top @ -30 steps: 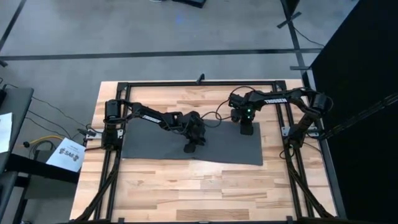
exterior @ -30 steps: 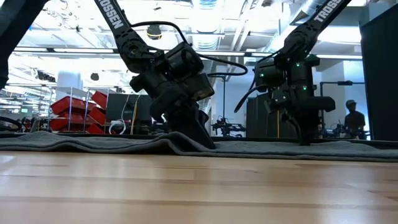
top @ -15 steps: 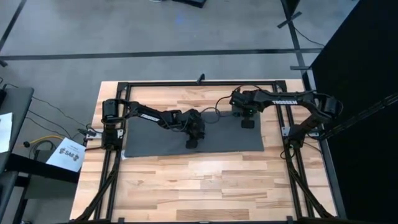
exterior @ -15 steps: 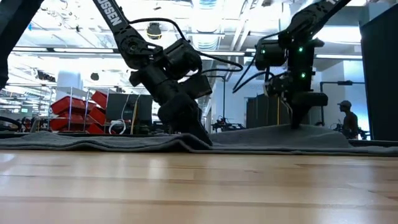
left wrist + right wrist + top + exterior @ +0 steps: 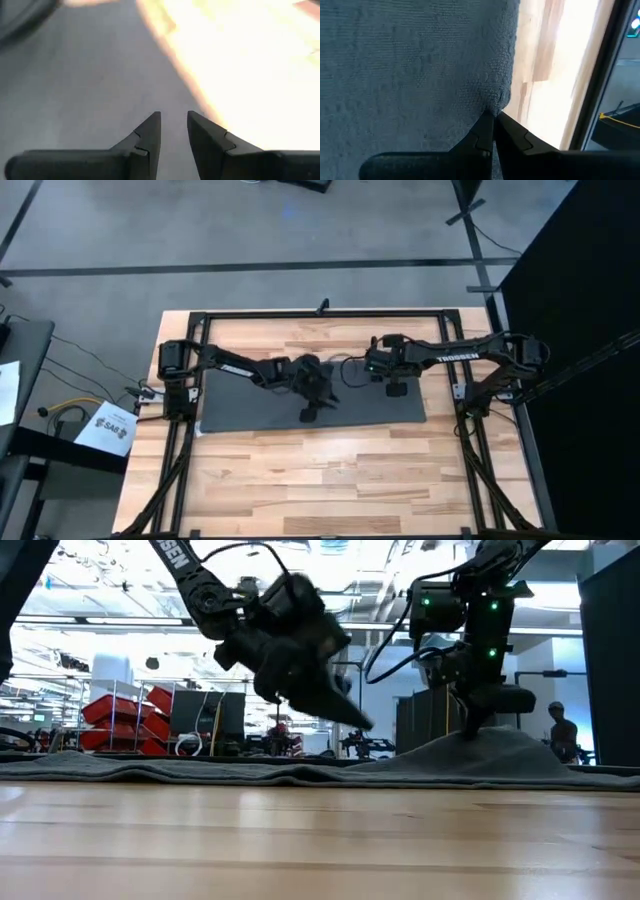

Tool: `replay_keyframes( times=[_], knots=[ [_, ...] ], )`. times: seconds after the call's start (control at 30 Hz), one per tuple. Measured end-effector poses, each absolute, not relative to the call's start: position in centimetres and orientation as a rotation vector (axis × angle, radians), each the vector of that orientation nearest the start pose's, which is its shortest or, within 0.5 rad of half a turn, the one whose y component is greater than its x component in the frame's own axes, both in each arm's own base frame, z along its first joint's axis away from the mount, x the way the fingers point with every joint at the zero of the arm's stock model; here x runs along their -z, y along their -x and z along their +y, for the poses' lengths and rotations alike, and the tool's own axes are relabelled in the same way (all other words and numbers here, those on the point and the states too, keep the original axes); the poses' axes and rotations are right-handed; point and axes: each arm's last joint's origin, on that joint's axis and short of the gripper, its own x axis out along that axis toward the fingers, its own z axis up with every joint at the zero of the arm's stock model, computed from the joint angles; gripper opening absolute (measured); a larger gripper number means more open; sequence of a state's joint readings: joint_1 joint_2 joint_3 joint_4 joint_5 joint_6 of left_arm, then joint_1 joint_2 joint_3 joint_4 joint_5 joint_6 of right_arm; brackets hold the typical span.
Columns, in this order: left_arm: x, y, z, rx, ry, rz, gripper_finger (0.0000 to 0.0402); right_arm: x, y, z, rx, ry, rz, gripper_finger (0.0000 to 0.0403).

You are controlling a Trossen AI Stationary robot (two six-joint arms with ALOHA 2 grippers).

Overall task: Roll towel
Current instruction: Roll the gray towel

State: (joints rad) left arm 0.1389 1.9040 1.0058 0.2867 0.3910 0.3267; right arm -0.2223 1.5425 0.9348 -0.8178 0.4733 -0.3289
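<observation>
Presently: one plain dark grey soft cloth towel, spread on the light wooden slatted table. Right gripper pinches the towel's far edge, lifting a peak. Left gripper, tilted, hangs just above the towel's middle, jaws narrowly parted, empty. Two arms.
</observation>
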Motion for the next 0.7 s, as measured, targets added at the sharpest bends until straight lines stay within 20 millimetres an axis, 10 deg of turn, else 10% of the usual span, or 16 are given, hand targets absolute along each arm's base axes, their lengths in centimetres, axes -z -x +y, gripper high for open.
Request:
replay_keyframes(
  times=[0.23, 0.7],
  knots=[
    [-13.2, -40.1, 2.2, 0.191, -0.269, 0.462, 0.0081, -18.4, -25.0, -7.5, 0.377, 0.41, 1.529, 0.0],
    [-8.6, -39.9, 8.5, 0.081, -0.128, 0.61, 0.0081, -18.6, -25.0, -7.3, 0.429, 0.463, 1.537, 0.0]
  ],
)
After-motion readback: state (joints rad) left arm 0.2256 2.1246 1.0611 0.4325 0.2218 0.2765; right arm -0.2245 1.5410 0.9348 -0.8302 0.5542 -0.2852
